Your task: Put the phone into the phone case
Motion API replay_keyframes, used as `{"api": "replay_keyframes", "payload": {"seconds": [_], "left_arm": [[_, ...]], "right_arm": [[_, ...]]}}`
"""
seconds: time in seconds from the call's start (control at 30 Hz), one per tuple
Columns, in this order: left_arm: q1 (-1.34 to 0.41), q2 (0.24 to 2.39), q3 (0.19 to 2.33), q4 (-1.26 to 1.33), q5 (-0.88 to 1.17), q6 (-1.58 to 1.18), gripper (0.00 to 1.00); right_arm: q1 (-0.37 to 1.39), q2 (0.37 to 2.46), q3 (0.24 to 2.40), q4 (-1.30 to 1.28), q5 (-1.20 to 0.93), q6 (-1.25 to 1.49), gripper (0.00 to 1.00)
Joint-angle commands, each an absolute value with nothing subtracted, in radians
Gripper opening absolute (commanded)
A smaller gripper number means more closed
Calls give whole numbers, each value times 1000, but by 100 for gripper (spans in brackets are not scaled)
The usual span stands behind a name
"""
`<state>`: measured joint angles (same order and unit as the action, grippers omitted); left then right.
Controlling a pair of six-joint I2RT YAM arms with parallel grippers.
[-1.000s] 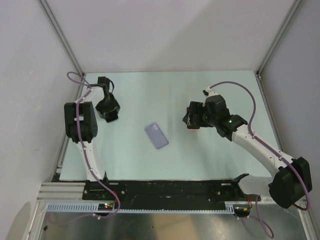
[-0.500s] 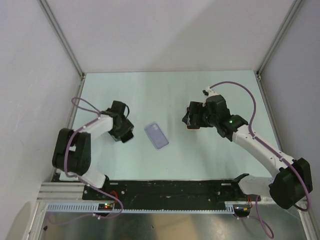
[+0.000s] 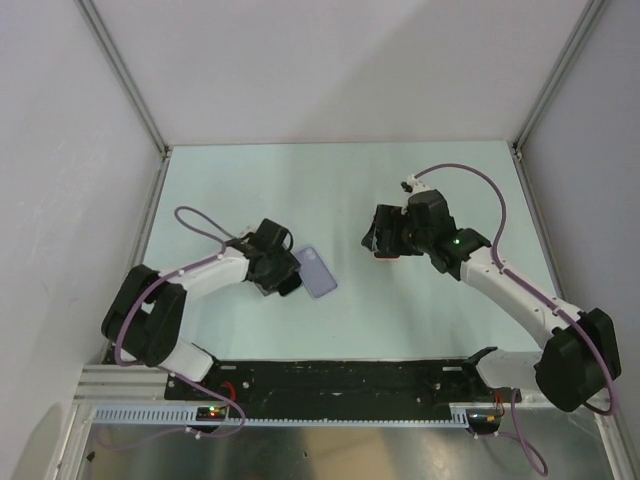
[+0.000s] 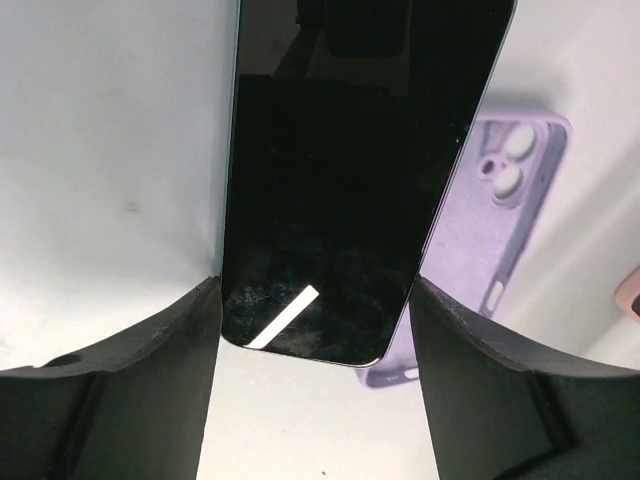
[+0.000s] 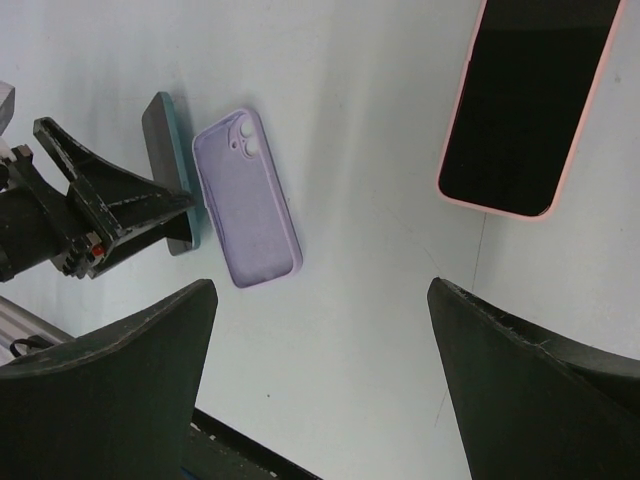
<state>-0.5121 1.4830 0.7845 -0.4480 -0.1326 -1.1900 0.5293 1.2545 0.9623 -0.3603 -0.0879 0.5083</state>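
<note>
We have the phone [image 4: 330, 200] pinched by its long edges in the left pincer [image 3: 283, 272], just beside the purple case [image 3: 313, 271], which lies flat. We judge this the carry-over step: next, level the phone above the case and press it in. The right pincer [image 5: 320, 285] hangs spread over a pink-cased phone [image 5: 525, 110]. The surface [image 3: 400, 190] is pale green, the walls [image 3: 330, 70] plain white.

The phone case [image 3: 316, 272] lay mid-worktop [image 3: 330, 190]. Just left of it stood the phone [image 4: 340, 200], between the left gripper's [image 3: 286, 274] fingers. Well right, by the right gripper [image 3: 382, 240], lay a second phone [image 5: 525, 100].
</note>
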Motion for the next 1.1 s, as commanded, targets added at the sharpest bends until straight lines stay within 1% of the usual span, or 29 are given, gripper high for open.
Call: {"api": "replay_keyframes", "payload": {"seconds": [0.0,0.2,0.43,0.63,0.9,1.0,1.07], "left_arm": [[-575,1557,839,-416,-73,-1277,42],[-616,1590,889,-411,-69,-1286,41],[-650,1589,920,-413,-83,-1292,43],[-679,1602,948,-416,-94,-1284,43],[-698,1586,955,-416,-90,-1229,58],[-695,1547,959,-418,-106,-1188,64],[-692,1521,971,-423,-109,-1157,66]], "right_arm": [[540,1290,958,-315,-89,507,92],[552,1380,960,-288,-83,517,92],[590,1542,1003,-279,-96,525,87],[613,1635,1039,-279,-93,531,83],[631,1693,1062,-277,-89,534,81],[630,1703,1071,-277,-86,533,81],[631,1713,1082,-274,-87,532,81]]}}
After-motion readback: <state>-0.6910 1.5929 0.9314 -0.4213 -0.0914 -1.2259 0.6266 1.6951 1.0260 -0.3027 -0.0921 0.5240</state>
